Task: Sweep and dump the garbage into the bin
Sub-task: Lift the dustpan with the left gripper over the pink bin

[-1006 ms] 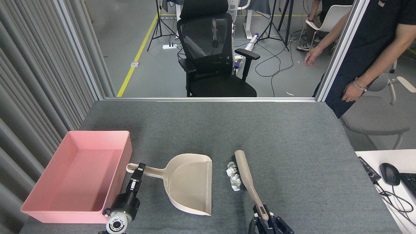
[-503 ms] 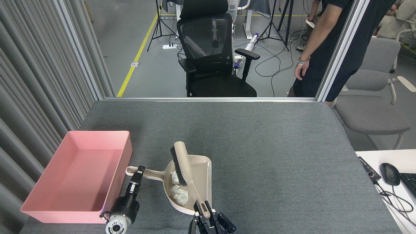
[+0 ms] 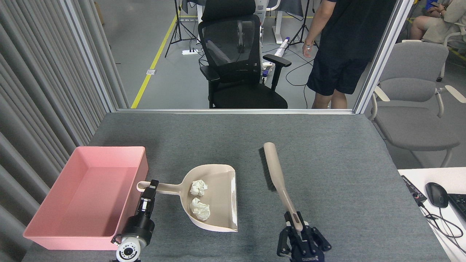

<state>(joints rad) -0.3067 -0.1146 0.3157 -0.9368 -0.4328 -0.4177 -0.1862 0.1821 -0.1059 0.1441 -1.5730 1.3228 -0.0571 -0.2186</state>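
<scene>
Two wads of garbage [image 3: 197, 198] sit loose in the dustpan [image 3: 218, 196], toward its handle end, unsecured. Risk: when I lift and swing toward the bin [image 3: 87, 196], a tilt toward the pan's open lip would let them roll out onto the table [image 3: 327, 163]. My left gripper [image 3: 147, 194] is clamped on the dustpan handle near its tip, so the long lever could twist or slip in my grasp. The bin wall is just beside that handle; a low swing may knock it. The garbage lies right of my left gripper, near it, not touching. My right gripper [image 3: 299, 227] holds the brush [image 3: 278, 178] by its handle, raised clear, well right of the pan.
</scene>
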